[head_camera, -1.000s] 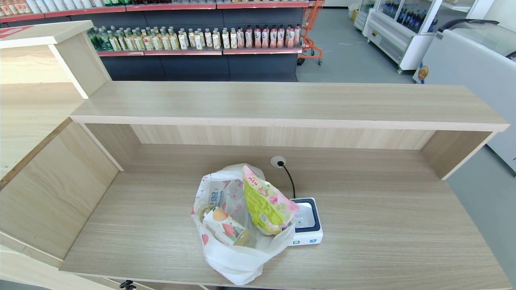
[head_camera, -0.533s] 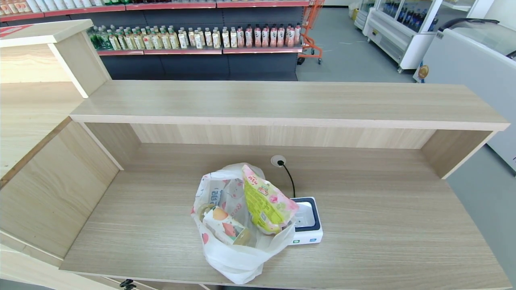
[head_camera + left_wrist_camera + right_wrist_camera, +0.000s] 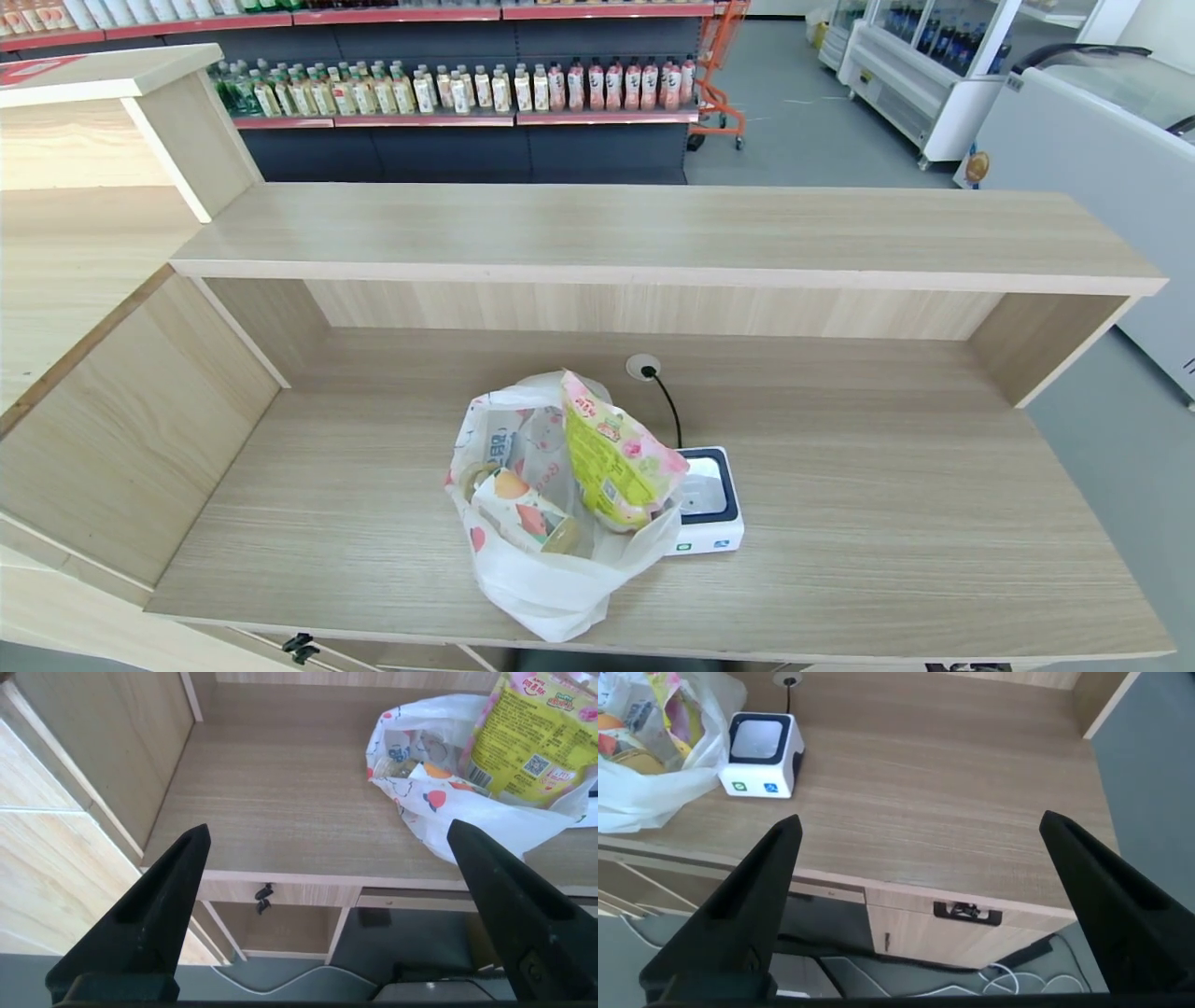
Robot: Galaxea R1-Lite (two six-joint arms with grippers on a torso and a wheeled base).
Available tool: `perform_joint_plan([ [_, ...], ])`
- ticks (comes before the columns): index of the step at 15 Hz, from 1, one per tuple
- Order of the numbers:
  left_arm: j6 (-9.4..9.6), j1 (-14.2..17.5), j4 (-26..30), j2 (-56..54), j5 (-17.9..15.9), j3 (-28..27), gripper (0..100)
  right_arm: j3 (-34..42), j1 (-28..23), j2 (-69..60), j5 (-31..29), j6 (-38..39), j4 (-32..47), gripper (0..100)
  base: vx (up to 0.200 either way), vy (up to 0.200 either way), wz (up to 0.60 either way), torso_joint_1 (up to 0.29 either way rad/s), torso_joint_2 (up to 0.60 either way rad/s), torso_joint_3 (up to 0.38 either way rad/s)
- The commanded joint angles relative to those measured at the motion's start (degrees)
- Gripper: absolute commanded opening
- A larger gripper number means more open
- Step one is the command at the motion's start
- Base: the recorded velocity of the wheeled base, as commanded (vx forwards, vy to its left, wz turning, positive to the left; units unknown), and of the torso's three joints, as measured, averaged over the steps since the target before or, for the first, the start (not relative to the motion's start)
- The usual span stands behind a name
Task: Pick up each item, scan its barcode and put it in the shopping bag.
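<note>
Snack pouch (image 3: 618,459) in shopping bag (image 3: 546,590)

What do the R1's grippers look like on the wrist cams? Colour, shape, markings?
The left gripper and right gripper look alike. Each has two matte black fingers, broad at the base and tapering to a blunt wedge tip, with flat, faceted sides. The visible surfaces are plain and unmarked.

Head camera: counter (image 3: 840,523) is viewed from above, facing 12 o'clock. Wrist cameras are set back off its 6 o'clock edge; shopping bag (image 3: 541,588) is shared by all.
</note>
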Motion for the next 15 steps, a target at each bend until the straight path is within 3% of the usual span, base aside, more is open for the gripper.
perform_joint_plan([
  [1, 0.00, 0.01, -0.02, 0.01, 0.01, 0.00, 100, 0.01, 0.01, 0.13, 0.02, -0.03, 0.11, 100, 0.000, -0.200, 0.00, -0.002, 0.00, 0.012],
  [2, 0.09, 0.01, -0.02, 0.01, 0.01, 0.00, 100, 0.01, 0.01, 0.13, 0.02, -0.03, 0.11, 100, 0.000, -0.200, 0.00, -0.007, 0.00, 0.002],
  [15, -0.09, 0.01, -0.02, 0.01, 0.01, 0.00, 100, -0.17, 0.01, 0.13, -0.07, 0.67, 1.25, 100, 0.000, 0.000, 0.00, 0.000, 0.00, 0.000],
])
